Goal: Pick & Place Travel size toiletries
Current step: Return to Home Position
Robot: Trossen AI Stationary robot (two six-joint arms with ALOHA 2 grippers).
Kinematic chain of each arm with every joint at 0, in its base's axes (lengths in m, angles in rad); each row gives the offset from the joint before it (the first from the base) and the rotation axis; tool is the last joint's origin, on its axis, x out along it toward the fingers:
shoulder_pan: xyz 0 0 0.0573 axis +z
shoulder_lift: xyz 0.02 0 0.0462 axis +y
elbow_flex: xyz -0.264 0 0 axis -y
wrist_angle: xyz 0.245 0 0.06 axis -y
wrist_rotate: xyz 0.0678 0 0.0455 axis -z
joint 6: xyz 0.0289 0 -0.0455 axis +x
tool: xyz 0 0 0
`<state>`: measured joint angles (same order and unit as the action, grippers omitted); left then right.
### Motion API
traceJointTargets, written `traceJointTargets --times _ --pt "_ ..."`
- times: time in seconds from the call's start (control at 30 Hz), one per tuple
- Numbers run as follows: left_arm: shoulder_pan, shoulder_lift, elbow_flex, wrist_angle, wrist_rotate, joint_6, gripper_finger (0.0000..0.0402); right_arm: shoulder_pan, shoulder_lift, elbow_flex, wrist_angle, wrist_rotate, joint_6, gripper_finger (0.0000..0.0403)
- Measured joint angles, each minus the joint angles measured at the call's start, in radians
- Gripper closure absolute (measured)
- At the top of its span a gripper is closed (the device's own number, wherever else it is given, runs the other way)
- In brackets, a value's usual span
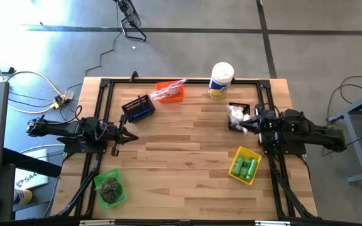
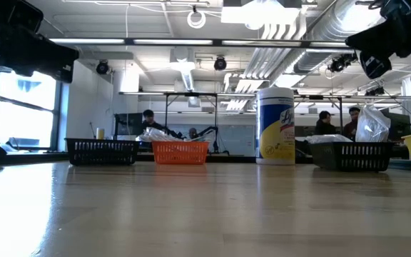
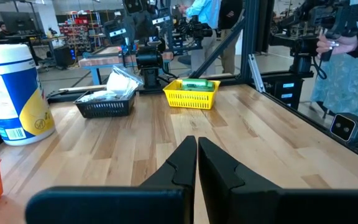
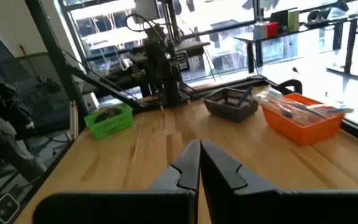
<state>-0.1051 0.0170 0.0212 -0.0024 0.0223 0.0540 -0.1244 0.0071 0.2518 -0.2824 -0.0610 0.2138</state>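
The toiletries lie sorted in small bins. Bright green mini bottles point(image 1: 246, 167) fill a yellow bin point(image 1: 236, 157). Bags of white puffs point(image 1: 236, 114) rest in a black bin point(image 2: 352, 154). Clear-wrapped packets point(image 1: 170, 90) lie in an orange bin point(image 1: 168, 96). Thin black sticks sit in a dark bin point(image 1: 138, 108), and dark round bundles point(image 1: 110, 184) in a green bin point(image 1: 110, 197). My left gripper point(image 1: 131, 137) point(image 3: 197, 152) is shut and empty above the table's left side. My right gripper point(image 1: 251, 126) point(image 4: 199, 155) is shut and empty beside the puff bin.
A tall white canister with a yellow label point(image 1: 220, 80) stands upright at the far edge, between the orange bin and the puff bin. Bare wood point(image 1: 187, 150) spans the table's middle between the two arms. People and other workstations show in the room beyond.
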Motion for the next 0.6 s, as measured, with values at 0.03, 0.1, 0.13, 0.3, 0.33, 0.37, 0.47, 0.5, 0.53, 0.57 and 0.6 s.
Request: traceJointTargets --times 0.03,0.1,0.13,0.3,0.33,0.37,0.47,0.5,0.53,0.57,0.6 --pt "0.0 0.0 0.0 0.0 0.0 0.0 0.0389 0.0 0.0 -0.026 0.036 -0.008 0.0 0.0398" --pt "0.0 0.0 0.0 0.0 0.0 0.0 0.0389 0.0 0.0 -0.075 0.11 -0.024 -0.001 0.0398" --pt "0.0 0.0 0.0 0.0 0.0 0.0 0.0389 0.0 0.002 -0.099 0.153 -0.024 -0.002 0.0398" --pt "0.0 0.0 0.0 0.0 0.0 0.0 0.0389 0.0 -0.001 -0.198 0.291 -0.02 -0.006 0.0398" --pt "0.0 0.0 0.0 0.0 0.0 0.0 0.0389 0.0 -0.001 -0.215 0.32 -0.02 -0.006 0.0398" --pt "0.0 0.0 0.0 0.0 0.0 0.0 0.0389 0.0 -0.001 -0.235 0.347 -0.02 -0.007 0.0398" --pt "0.0 0.0 0.0 0.0 0.0 0.0 0.0389 0.0 0.002 -0.241 0.331 -0.019 -0.008 0.0398" --pt "0.0 0.0 0.0 0.0 0.0 0.0 0.0389 0.0 0.002 -0.241 0.324 -0.018 -0.011 0.0398" --pt "0.0 0.0 0.0 0.0 0.0 0.0 0.0389 0.0 0.004 -0.241 0.317 -0.015 -0.018 0.0398" --pt "0.0 0.0 0.0 0.0 0.0 0.0 0.0389 0.0 0.004 -0.241 0.317 -0.013 -0.035 0.0398" --pt "0.0 0.0 0.0 0.0 0.0 0.0 0.0389 0.0 0.006 -0.241 0.317 -0.013 -0.055 0.0398"
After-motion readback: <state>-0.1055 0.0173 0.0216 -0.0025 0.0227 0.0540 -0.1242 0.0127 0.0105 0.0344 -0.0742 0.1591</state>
